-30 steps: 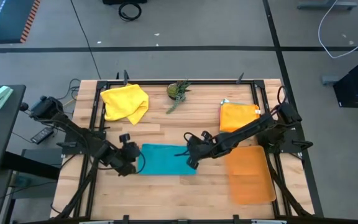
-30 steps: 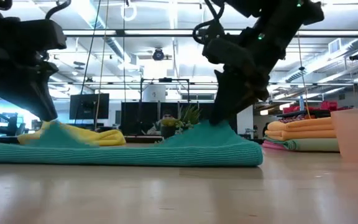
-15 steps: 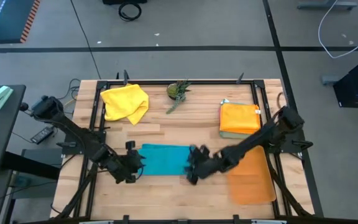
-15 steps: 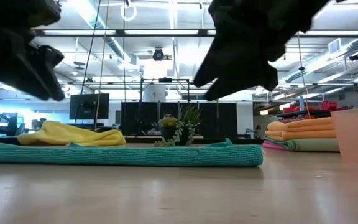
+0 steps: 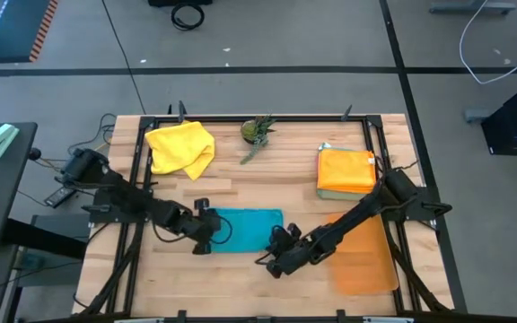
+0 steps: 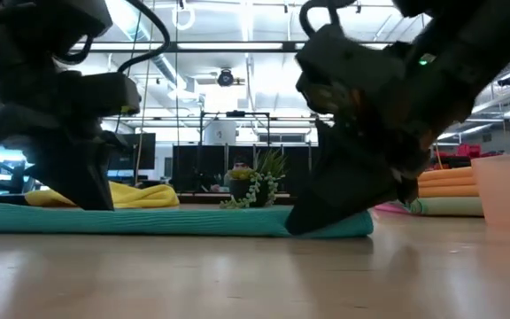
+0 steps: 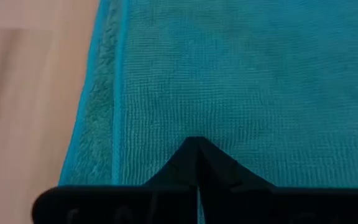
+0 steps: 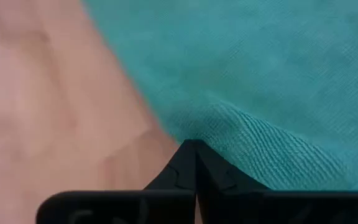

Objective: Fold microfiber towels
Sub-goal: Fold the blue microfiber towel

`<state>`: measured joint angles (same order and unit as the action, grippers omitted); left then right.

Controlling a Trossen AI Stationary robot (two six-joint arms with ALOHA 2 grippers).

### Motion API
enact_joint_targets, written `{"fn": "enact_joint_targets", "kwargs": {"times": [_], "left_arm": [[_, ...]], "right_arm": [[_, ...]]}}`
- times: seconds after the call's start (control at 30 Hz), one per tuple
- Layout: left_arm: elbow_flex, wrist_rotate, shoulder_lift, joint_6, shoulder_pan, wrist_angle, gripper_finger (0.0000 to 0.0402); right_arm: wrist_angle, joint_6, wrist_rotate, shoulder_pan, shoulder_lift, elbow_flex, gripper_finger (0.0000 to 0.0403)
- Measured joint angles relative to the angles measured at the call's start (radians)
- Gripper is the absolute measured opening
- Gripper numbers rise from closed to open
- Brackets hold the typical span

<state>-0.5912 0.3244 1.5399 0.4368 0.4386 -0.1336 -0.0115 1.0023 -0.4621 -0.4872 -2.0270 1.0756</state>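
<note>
A teal towel (image 5: 248, 229) lies folded into a flat strip on the wooden table (image 5: 240, 184). My left gripper (image 5: 206, 242) is shut at the strip's left end (image 6: 96, 206). My right gripper (image 5: 276, 257) is shut at its near right corner (image 6: 306, 226). A crumpled yellow towel (image 5: 180, 148) lies at the far left. A stack of folded towels with an orange one on top (image 5: 344, 170) sits at the far right. My left gripper meets the teal towel's top layer (image 7: 194, 132) a little in from its left end, slanting down from the left. The fingers themselves hide whether cloth lies between them. The towel lies flat on the table, a lower layer (image 7: 95, 130) showing past the hem. My right gripper pinches the teal towel's near right corner (image 8: 224, 132) between its two fingertips, slanting down from the near right. The cloth puckers into a small ridge just ahead of the tips. The rest of the towel lies flat on the table.
A translucent orange bin stands at the near right, under my right arm. A small green plant (image 5: 258, 130) stands at the far middle. A dark frame (image 5: 137, 179) runs around the table's edges. Bare wood shows ahead of the towel's near edge.
Both grippers have let go of the teal towel's raised folds, which dropped flat. They have then moved toward the table's near edge and come down on the towel, the left at the left end and the right at the near right corner.
</note>
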Motion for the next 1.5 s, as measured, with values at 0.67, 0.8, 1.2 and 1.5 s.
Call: {"fn": "enact_joint_targets", "kwargs": {"times": [0.67, 0.8, 1.2, 1.5], "left_arm": [[-0.288, 0.099, 0.018, 0.129, 0.235, -0.232, 0.0018], [-0.271, 0.131, 0.017, 0.053, 0.192, -0.273, 0.0010], [-0.058, -0.058, 0.017, 0.212, 0.086, -0.078, 0.0006], [-0.093, -0.080, 0.020, 0.195, 0.181, 0.141, 0.0010]], "right_arm": [[-0.199, -0.370, 0.209, 0.262, 0.270, -0.006, 0.0000], [-0.095, -0.297, 0.149, 0.170, 0.183, -0.006, 0.0000], [-0.044, -0.257, 0.147, 0.223, 0.045, -0.002, 0.0000], [-0.075, -0.430, 0.247, 0.440, 0.124, -0.007, 0.0000]]}}
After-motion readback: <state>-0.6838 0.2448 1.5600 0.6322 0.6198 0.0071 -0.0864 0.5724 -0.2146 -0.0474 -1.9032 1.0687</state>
